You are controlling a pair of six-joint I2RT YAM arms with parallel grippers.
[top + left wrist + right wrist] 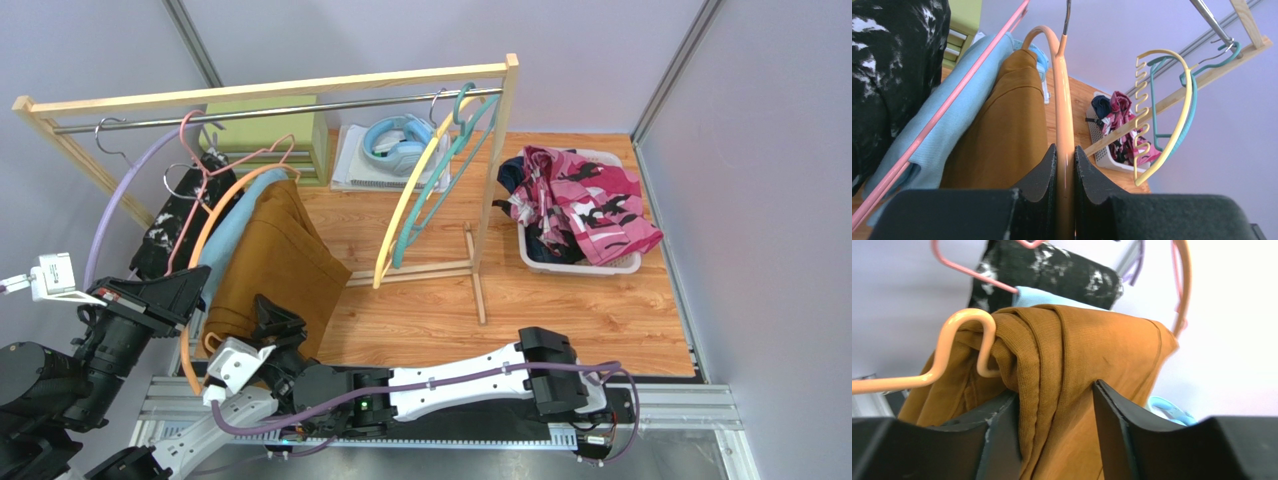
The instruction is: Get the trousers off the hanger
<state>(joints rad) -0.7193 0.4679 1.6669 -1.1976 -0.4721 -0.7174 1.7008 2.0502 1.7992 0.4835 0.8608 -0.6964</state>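
Left wrist view: left gripper [1065,152] pinched narrow on orange hanger [1062,100], steadying it. Right gripper [1054,390] straddled fold of mustard-brown trousers [1092,350], draped over hanger at frame centre; firm pinch impossible to tell. Step: stripping this pair. Next: clamp cloth, drag past hook end.

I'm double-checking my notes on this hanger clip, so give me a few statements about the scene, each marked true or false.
1. The left gripper is clamped on the orange hanger. True.
2. The right gripper has its fingers on either side of a fold of the mustard-brown trousers. True.
3. The mustard-brown trousers are already off the orange hanger. False: they hang over it.
4. The yellow hanger carries the light blue trousers. False: the yellow hanger is bare; the light blue trousers hang beside the mustard-brown ones.
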